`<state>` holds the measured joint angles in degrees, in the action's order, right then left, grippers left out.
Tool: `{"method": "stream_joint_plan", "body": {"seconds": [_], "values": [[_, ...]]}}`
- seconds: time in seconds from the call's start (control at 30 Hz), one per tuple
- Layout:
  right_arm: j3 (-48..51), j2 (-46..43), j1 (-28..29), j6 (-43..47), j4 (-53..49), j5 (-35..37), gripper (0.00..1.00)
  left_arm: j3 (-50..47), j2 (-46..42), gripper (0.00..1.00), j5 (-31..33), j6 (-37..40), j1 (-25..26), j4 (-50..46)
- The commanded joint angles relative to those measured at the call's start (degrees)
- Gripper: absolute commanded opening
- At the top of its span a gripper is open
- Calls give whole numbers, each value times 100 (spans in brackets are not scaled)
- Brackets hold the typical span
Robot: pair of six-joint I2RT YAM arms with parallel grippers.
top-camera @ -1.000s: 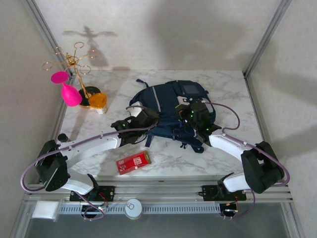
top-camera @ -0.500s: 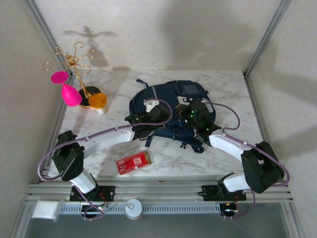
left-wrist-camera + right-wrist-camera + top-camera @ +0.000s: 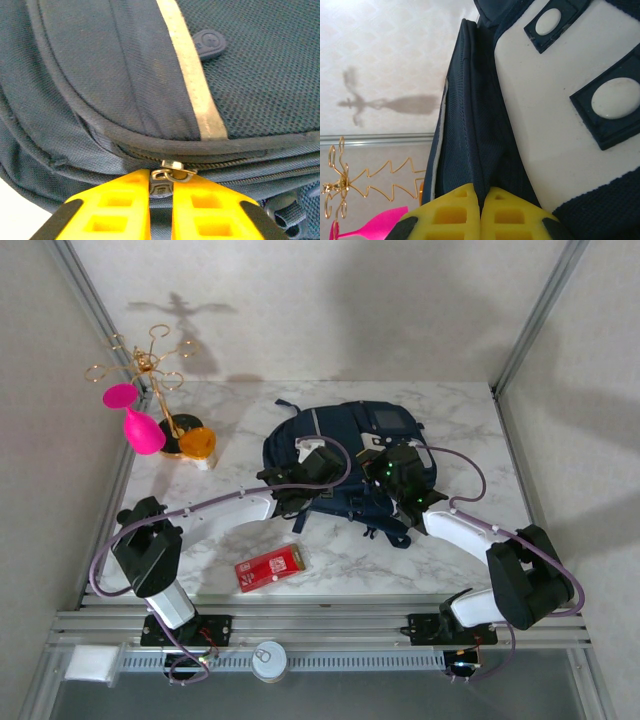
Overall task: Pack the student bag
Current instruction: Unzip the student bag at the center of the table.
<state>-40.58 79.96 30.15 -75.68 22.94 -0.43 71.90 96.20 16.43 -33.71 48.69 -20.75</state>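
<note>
Student bag [image 3: 345, 428] lies flat mid-desk [image 3: 462, 432]. Left tool [image 3: 161, 184] nipped narrow on zipper pull [image 3: 166, 175]. Right tool [image 3: 481, 194] pinched shut at bag's fabric edge. Best play: draw pull along zipper line, right bracing, no upward yank.

Print on the red box [image 3: 270, 567] and the badge [image 3: 210, 44] of the student bag [image 3: 345, 435] is unreadable.

Navy student bag [image 3: 348, 432] lies flat, zipper [image 3: 172, 176] seemingly closed.

Navy student bag [image 3: 345, 430], pale stripe; red box [image 3: 270, 567]; white-grey marbled table [image 3: 450, 410].
</note>
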Motion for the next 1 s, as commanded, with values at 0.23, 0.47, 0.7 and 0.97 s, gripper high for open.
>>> {"method": "stream_joint_plan", "body": {"seconds": [0.23,0.47,0.7,0.97], "values": [[-313,-16,-330,526,335,-396,0,-484,-449,0,88,585,-254,352],[-892,254,-601,1606,-138,-964,0,-931,-868,0,-306,1004,-281,278],[-1545,633,-1250,2449,-668,-1789,0,-1458,-1189,0,-779,869,-263,493],[-1640,496,-1336,2935,-1032,-2155,0,-1233,-969,3,-821,868,-264,1091]]}}
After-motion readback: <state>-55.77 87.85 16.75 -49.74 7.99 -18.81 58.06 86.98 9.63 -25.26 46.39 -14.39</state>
